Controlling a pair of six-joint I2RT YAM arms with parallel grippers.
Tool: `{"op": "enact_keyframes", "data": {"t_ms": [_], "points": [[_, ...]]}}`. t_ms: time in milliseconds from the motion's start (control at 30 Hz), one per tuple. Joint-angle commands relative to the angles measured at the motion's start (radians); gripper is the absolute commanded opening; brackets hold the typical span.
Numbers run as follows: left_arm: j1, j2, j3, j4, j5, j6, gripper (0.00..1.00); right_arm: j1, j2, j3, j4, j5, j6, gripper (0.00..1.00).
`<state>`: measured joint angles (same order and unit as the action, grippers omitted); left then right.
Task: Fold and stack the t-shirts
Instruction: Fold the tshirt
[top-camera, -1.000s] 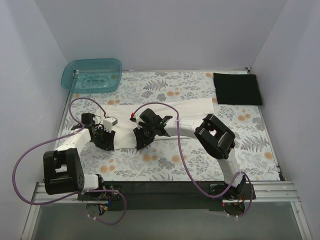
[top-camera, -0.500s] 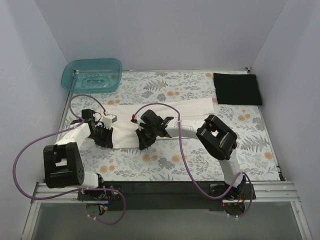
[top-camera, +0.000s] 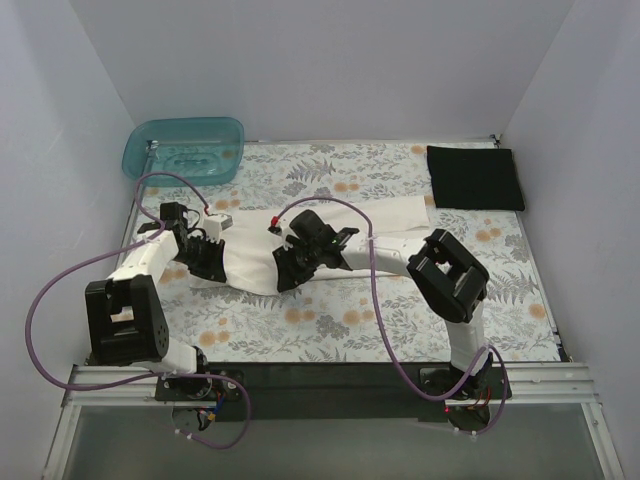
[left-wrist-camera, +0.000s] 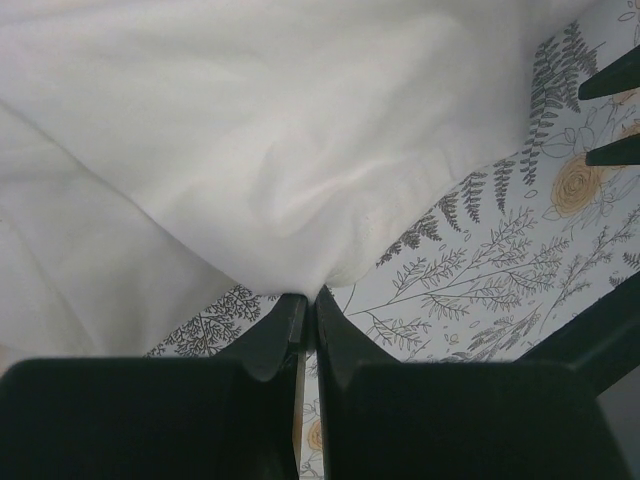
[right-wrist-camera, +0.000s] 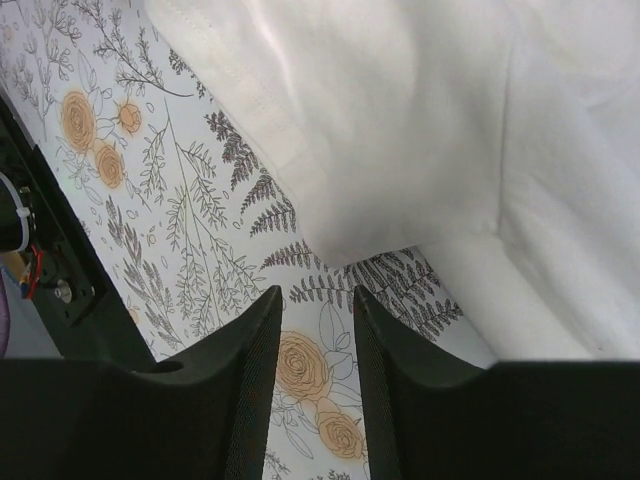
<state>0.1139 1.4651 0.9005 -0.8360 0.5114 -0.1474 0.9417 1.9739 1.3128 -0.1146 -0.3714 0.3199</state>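
The cream-white t-shirt (top-camera: 385, 215) lies flat across the middle of the floral cloth. My left gripper (top-camera: 207, 258) is at the shirt's left end. In the left wrist view the gripper (left-wrist-camera: 310, 292) is shut on a pinched fold of the white shirt (left-wrist-camera: 250, 130). My right gripper (top-camera: 284, 274) hovers over the shirt's near edge. In the right wrist view the gripper (right-wrist-camera: 315, 295) is open and empty, with the shirt's hem (right-wrist-camera: 420, 120) just ahead of its fingertips. The black t-shirt (top-camera: 475, 178) lies folded at the back right.
A translucent teal tub (top-camera: 185, 150) stands at the back left corner. The grey-and-orange floral cloth (top-camera: 330, 170) covers the table. White walls close in on the left, back and right. Purple cables loop over both arms.
My left gripper has moved a little away from the near edge, carrying the shirt's left end. The right arm's elbow has shifted right while its gripper stays at the shirt's near edge.
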Motion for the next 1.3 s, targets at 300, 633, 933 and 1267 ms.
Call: {"op": "enact_keyframes", "data": {"t_ms": [300, 633, 933, 1267], "points": [[-0.005, -0.011, 0.020, -0.003, 0.032, -0.015, 0.00, 0.046, 0.083, 0.089, -0.060, 0.190, 0.013, 0.42], [-0.003, -0.032, -0.003, -0.006, 0.026, -0.008, 0.00, 0.100, 0.138, 0.132, -0.117, 0.295, -0.007, 0.47], [-0.005, -0.031, 0.018, -0.020, 0.059, -0.017, 0.00, 0.100, 0.102, 0.140, -0.148, 0.276, -0.056, 0.01], [-0.005, 0.049, 0.241, -0.048, 0.090, -0.078, 0.00, 0.057, 0.091, 0.319, -0.195, 0.233, -0.182, 0.01]]}}
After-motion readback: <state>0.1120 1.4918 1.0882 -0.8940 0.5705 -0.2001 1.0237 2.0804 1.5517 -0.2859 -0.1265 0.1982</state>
